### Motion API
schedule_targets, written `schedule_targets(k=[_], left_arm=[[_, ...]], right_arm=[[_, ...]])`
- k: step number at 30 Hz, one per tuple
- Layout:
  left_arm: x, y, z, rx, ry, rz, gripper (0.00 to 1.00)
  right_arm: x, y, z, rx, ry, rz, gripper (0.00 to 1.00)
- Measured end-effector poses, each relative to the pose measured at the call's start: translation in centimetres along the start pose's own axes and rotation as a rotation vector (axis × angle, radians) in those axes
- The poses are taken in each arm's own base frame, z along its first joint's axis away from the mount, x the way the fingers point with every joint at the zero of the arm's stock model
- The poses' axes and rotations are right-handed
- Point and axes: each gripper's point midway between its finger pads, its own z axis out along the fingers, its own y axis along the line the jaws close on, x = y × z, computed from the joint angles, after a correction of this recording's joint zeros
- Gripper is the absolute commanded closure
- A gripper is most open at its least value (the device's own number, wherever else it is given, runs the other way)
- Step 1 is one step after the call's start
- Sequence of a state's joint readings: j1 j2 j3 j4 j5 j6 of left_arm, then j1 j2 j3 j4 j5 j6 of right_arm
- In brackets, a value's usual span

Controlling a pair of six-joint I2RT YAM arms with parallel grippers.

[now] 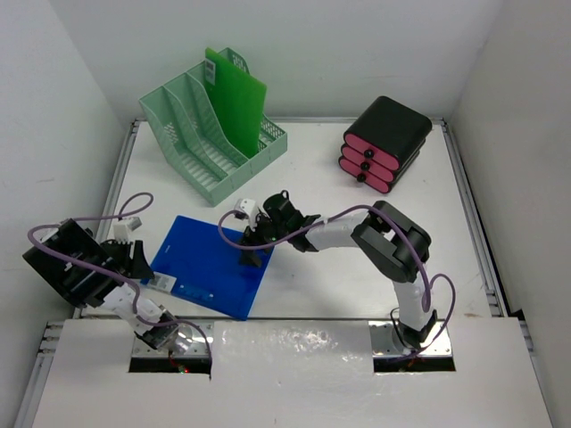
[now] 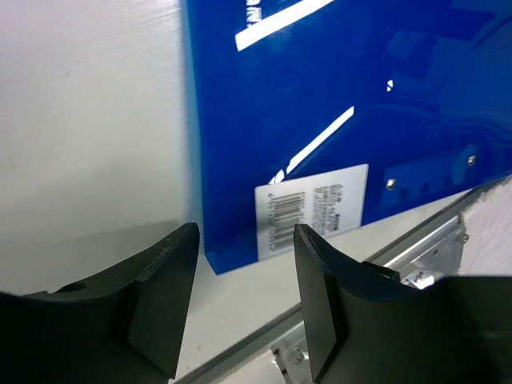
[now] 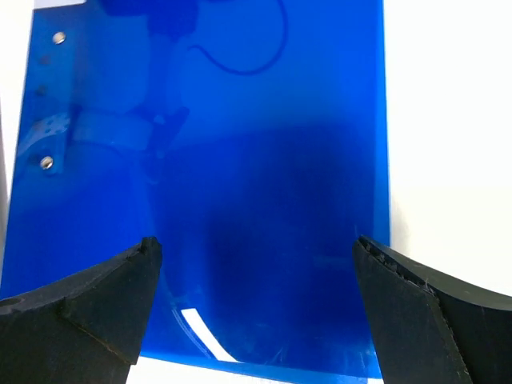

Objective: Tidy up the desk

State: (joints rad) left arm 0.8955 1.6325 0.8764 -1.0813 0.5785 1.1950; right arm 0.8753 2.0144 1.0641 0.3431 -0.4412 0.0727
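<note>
Within the white walls, surface (image 1: 348, 259): lay flat, white and rectangular, filling the enclosure, with silver rails (image 1: 470, 214) along its edges.
Left edge: the left pincer (image 2: 246, 236) sat low by the left rail, jaws apart and empty, just short of a corner of the blue folder (image 1: 212, 266) that bore a barcode label (image 2: 310, 210).
Blue folder: flat, near the front edge, left of centre.
Mesh rack (image 1: 201, 156): back left, a green folder (image 1: 237, 96) upright in it.
Right pincer (image 3: 256, 248): above the blue folder, jaws wide apart, gripping nothing.
Drawer unit (image 1: 385, 143): black and pink, back right.
Open room: white surface showed between the blue folder and the right rail.
</note>
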Motion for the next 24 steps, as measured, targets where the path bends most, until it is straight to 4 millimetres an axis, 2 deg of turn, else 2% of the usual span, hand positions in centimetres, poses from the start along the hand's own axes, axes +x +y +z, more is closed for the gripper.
schedule_targets(k=[3, 8, 12, 18, 21, 22, 24], left_arm=[[0.5, 0.7, 0.7, 0.008, 0.018, -0.009, 0.52], [0.6, 0.3, 1.1, 0.042, 0.016, -0.018, 0.54], [0.7, -0.1, 1.1, 0.063, 0.019, -0.017, 0.54], [1.0, -0.8, 1.0, 0.093, 0.029, 0.0, 0.61], [1.1, -1.1, 0.8, 0.109, 0.036, 0.016, 0.74], [1.1, -1.2, 0.7, 0.114, 0.038, 0.022, 0.81], [1.4, -1.3, 0.8, 0.123, 0.048, 0.025, 0.86]], right_arm=[[-0.1, -0.2, 0.1, 0.019, -0.002, 0.003, 0.01], [-0.4, 0.1, 0.5, 0.032, -0.03, 0.028, 0.01], [1.0, 0.1, 1.0, 0.054, -0.061, 0.074, 0.01], [0.6, 1.1, 2.1, 0.103, -0.141, 0.066, 0.01], [0.7, 2.1, 2.4, 0.114, -0.169, 0.058, 0.01], [0.7, 2.3, 2.4, 0.118, -0.182, 0.059, 0.01], [0.8, 2.4, 2.3, 0.129, -0.204, 0.067, 0.01]])
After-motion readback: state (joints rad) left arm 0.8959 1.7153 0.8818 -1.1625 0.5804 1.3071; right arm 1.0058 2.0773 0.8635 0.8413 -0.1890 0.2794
